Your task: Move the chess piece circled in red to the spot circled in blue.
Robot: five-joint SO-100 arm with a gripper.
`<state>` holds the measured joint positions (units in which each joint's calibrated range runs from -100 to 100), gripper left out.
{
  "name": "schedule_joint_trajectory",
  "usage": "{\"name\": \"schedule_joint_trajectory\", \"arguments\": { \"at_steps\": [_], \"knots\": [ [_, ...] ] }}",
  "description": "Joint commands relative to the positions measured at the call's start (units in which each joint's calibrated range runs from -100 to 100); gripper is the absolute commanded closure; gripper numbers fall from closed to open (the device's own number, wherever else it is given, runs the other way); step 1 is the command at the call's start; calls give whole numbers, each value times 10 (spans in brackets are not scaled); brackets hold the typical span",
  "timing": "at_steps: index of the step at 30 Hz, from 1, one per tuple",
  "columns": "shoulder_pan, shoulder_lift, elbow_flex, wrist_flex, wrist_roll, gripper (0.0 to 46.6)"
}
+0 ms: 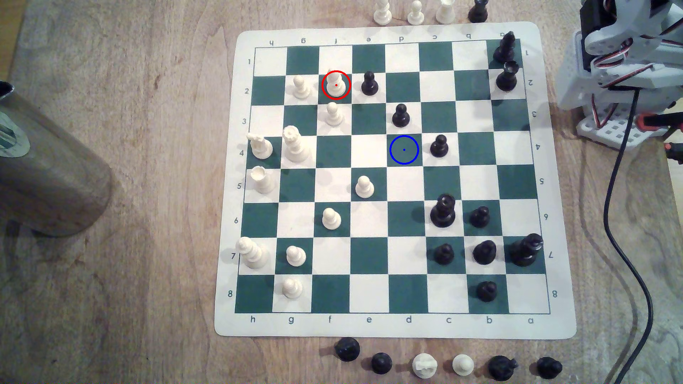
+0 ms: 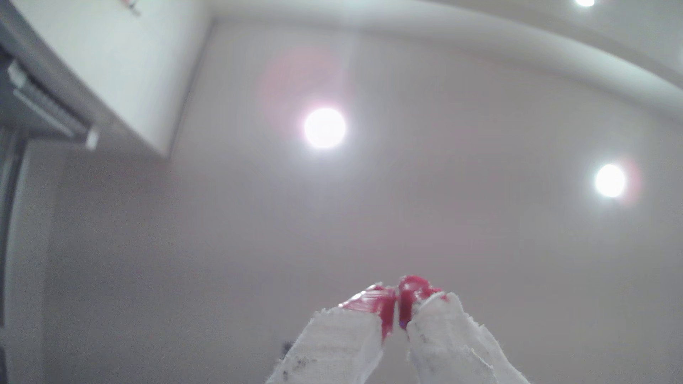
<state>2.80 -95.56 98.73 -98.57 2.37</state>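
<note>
The chess piece point(image 1: 335, 84), cream-white with a tapered top, stands inside the red ring on a dark green square in row 2 of the board point(image 1: 391, 326). The spot point(image 1: 404, 149) is an empty green square in row 4 with a thin blue ring and centre dot. The white arm point(image 1: 624, 62) is folded up off the board at the exterior view's right edge, far from both. In the wrist view my gripper point(image 2: 398, 295) points up at a ceiling; its red-tipped, cloth-wrapped fingers point(image 2: 373, 301) touch with nothing between them.
Black pawns point(image 1: 400, 115) point(image 1: 439, 146) stand beside the spot, and another point(image 1: 369, 83) next to the ringed piece. White pawns point(image 1: 301, 86) point(image 1: 333, 113) flank it too. A metal cylinder point(image 1: 44, 173) lies at the exterior view's left. A black cable point(image 1: 621, 206) runs down the right. Captured pieces line both board ends.
</note>
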Motion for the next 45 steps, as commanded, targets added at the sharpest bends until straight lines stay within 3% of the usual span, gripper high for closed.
{"name": "schedule_joint_trajectory", "arguments": {
  "at_steps": [1, 6, 13, 18, 20, 34, 36, 37, 40, 42, 45],
  "knots": [
    [15, -3, 12, -2, 2, 464],
    [-16, -2, 12, 171, 2, 464],
    [-26, -2, -38, 568, 0, 464],
    [-23, -1, -146, 840, -1, 464],
    [-15, -1, -238, 1054, -1, 464],
    [-10, -1, -319, 1398, -4, 464],
    [-10, -1, -326, 1430, -32, 464],
    [-10, -2, -336, 1471, -68, 464],
    [-28, 8, -347, 1511, -62, 460],
    [-42, 26, -348, 1521, -42, 454],
    [-59, 84, -350, 1524, -40, 450]
  ]
}}
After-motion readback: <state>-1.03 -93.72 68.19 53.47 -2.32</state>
